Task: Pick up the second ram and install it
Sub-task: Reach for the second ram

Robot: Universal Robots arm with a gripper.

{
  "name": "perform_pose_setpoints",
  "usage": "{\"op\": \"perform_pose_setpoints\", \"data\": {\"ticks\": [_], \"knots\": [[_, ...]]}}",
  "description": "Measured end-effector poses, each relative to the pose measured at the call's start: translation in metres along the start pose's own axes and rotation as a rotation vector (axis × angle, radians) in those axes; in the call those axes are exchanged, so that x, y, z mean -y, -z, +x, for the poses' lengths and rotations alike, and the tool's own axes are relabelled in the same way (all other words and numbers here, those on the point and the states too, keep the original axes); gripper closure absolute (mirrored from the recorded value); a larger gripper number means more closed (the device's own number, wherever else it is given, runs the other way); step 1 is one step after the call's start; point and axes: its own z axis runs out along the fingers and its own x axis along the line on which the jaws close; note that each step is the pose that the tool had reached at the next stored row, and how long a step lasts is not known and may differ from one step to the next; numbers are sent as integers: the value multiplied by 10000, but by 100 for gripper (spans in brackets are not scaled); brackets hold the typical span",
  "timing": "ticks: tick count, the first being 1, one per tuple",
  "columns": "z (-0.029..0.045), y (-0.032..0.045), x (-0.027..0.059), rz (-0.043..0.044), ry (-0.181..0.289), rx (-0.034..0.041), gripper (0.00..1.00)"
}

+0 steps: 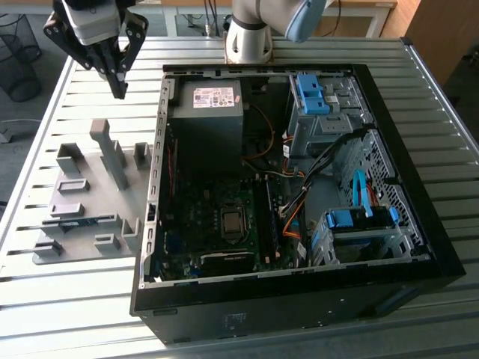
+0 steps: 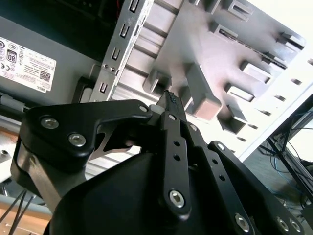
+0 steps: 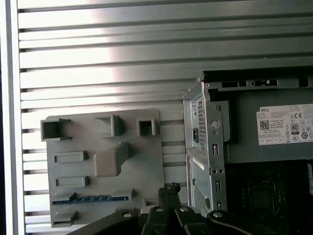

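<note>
Ribbed metal table, silver slats running side to side across the exterior view. Strong glare on the slats in the first wrist view. Grey floor off the exterior view's left, with 2 black wire bins standing on it. Wooden furniture behind the table at the exterior view's right.
</note>
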Motion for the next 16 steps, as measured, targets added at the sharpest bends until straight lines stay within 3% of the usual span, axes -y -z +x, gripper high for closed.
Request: {"op": "perform_pose_setpoints", "data": {"ticks": [6, 16], "knots": [[142, 0, 11, 1, 0, -1, 90], [150, -1, 12, 1, 0, -1, 90]]}}
